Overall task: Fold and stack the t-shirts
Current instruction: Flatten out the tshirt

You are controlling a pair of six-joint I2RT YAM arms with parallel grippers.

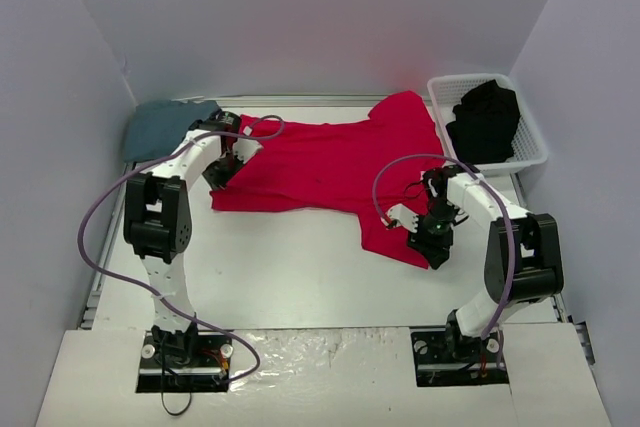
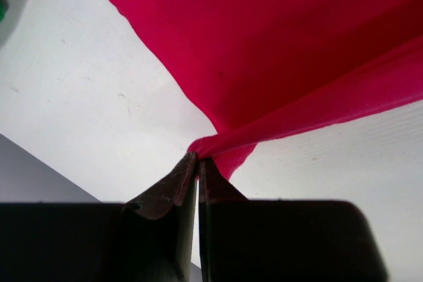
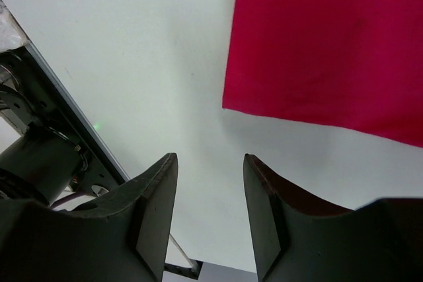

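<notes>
From above, the bright red short-sleeved cloth t-shirt point(image 1: 330, 162) lies spread across the middle of the white counter point(image 1: 300, 277), one sleeve reaching toward the upper right and the other running down to the centre right. My left pincer point(image 1: 224, 167) sits at the shirt's left edge. My right pincer point(image 1: 434, 235) hangs just beyond the sleeve corner at the right.

That high view does not show how my fingers stand. My left wrist view does: the left pincer point(image 2: 197, 158) is pressed closed on a bunched fold of the red cloth point(image 2: 277, 44). The cloth fans out from the tips toward the upper right of the frame, with bare counter point(image 2: 86, 97) to the left. My right wrist view shows the right pincer point(image 3: 210, 160) parted to a middling gap with nothing between the tips, only white counter point(image 3: 145, 51) beneath. The red sleeve corner point(image 3: 330, 37) lies flat in the upper right, apart from both fingers. A metal rail point(image 3: 59, 110) at the counter edge crosses the left of that frame.

Only the overhead view takes in the rest. A slate blue-grey folded cloth t-shirt point(image 1: 165, 127) lies at the upper left, just beside my left arm. A black crumpled cloth t-shirt point(image 1: 487, 122) sits inside the white plastic slatted basket point(image 1: 535, 147) at the upper right.
</notes>
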